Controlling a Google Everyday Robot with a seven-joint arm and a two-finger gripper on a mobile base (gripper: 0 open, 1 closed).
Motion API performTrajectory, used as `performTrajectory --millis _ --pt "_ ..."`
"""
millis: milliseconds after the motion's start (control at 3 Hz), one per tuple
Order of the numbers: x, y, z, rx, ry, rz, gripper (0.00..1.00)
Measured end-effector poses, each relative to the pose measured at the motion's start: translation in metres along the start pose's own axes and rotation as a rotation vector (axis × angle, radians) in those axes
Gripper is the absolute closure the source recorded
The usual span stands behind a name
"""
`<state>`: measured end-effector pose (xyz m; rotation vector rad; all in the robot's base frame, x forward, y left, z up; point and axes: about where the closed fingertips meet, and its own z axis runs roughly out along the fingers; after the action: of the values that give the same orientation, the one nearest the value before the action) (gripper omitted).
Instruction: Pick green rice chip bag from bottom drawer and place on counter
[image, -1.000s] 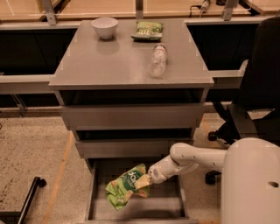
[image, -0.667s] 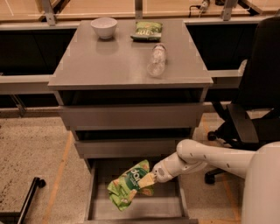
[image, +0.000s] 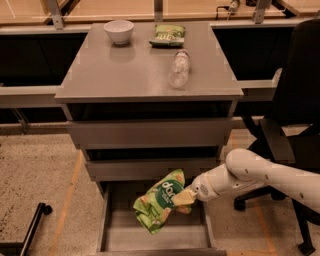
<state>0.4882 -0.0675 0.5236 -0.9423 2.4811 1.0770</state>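
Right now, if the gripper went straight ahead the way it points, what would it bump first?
The gripper, over the bottom drawer, already holds the green rice chip bag. Past that, it would probably meet the drawer's left wall, though depth is unclear.

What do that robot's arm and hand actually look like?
The arm is smooth, glossy white, built of rounded tube-like segments with a bulbous joint; no cables or markings show. Its hand, by the green rice chip bag over the bottom drawer, has a pale yellowish tip.
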Motion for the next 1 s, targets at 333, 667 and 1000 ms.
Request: performTrajectory --millis 333,667,1000 --pt "-0.032 0.008 -0.072 0.074 -0.051 -0.098 1.00" --pt "-0.063 0.013 -0.116 0.135 -0.062 -0.174 1.00" --pt "-0.105 0.037 -0.169 0.224 -0.066 -0.274 1.00"
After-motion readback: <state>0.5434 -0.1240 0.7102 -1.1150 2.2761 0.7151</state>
